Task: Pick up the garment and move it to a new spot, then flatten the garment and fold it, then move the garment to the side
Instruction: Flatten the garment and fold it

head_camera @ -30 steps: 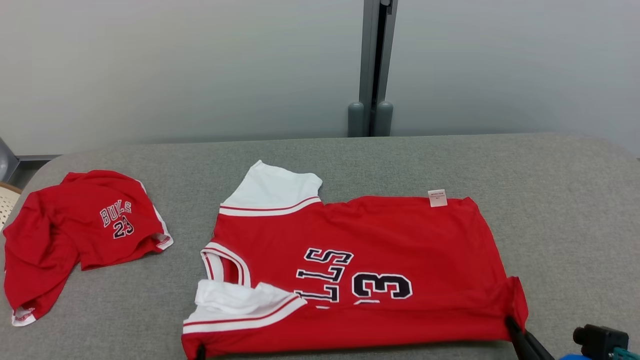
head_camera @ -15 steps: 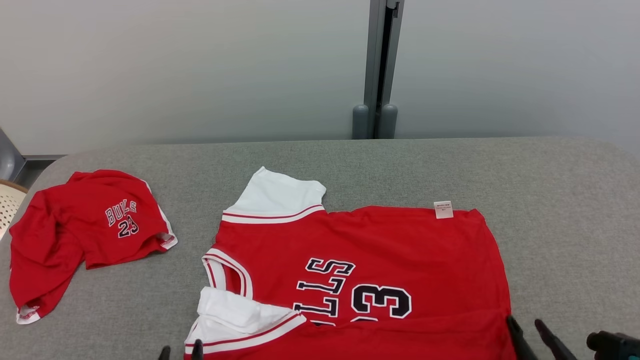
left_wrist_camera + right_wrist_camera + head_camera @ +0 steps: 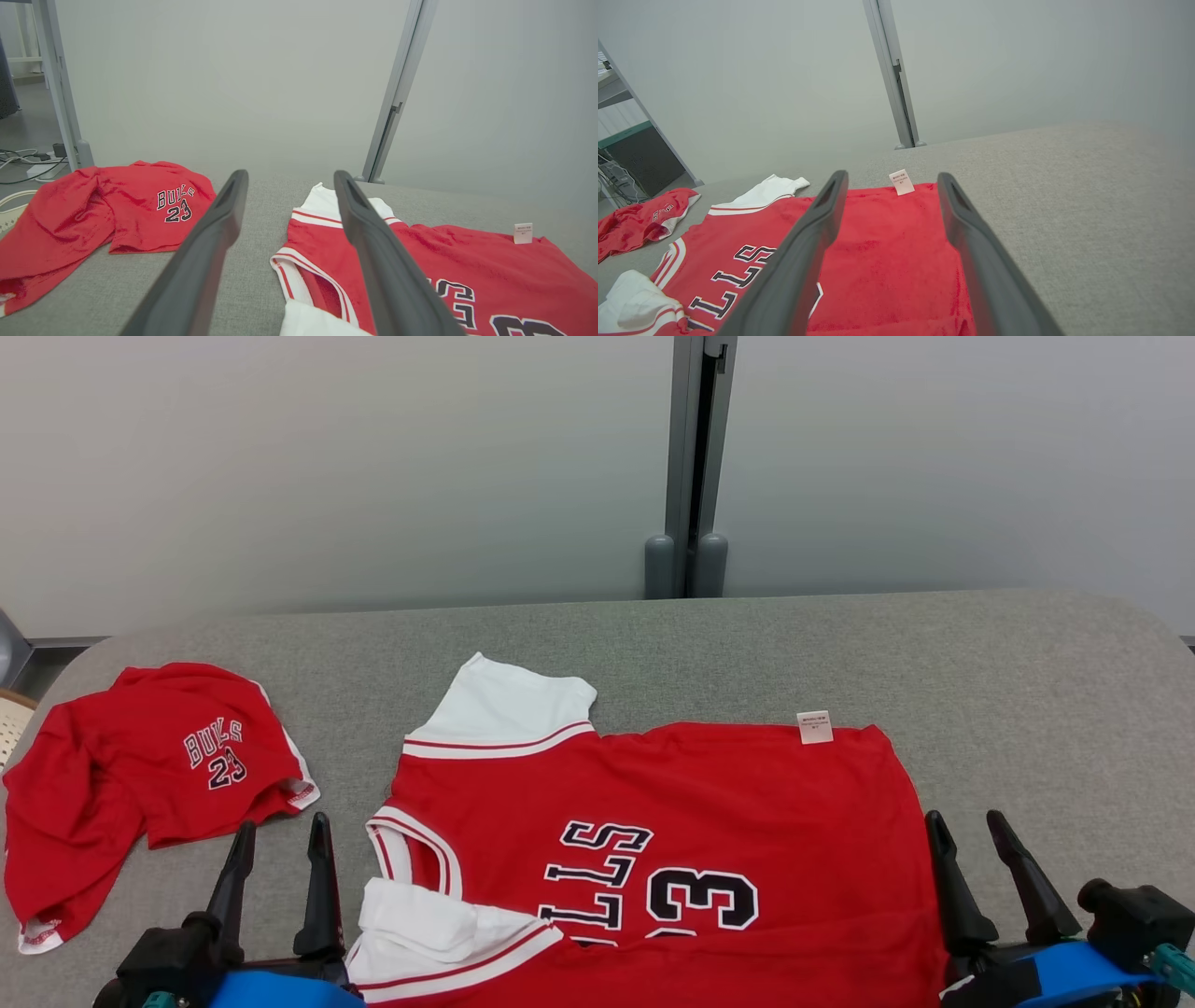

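On the near half of the grey padded worktop (image 3: 1027, 653), a red-and-white basketball jersey (image 3: 672, 803) lies spread flat, its long axis running parallel to the near edge. The collar and white sleeves are turned toward the worktop's left edge and the hem toward the right, so the dark lettering and numeral read sideways from the robot's position. A small white tag (image 3: 814, 727) stands out on the far long edge. The near long side appears to be turned over the body, hiding the lower part of the lettering, which suggests a lengthwise fold is under way. The left gripper (image 3: 284, 821) hovers just beside the collar end and the right gripper (image 3: 966, 817) just beside the hem end, each with its two dark fingers spread apart and holding nothing. The stance brackets the shirt and would suit taking both ends of one edge together. A matching pair of red shorts (image 3: 140, 775) sits crumpled near the left edge, well apart from the jersey and seemingly out of the working area.
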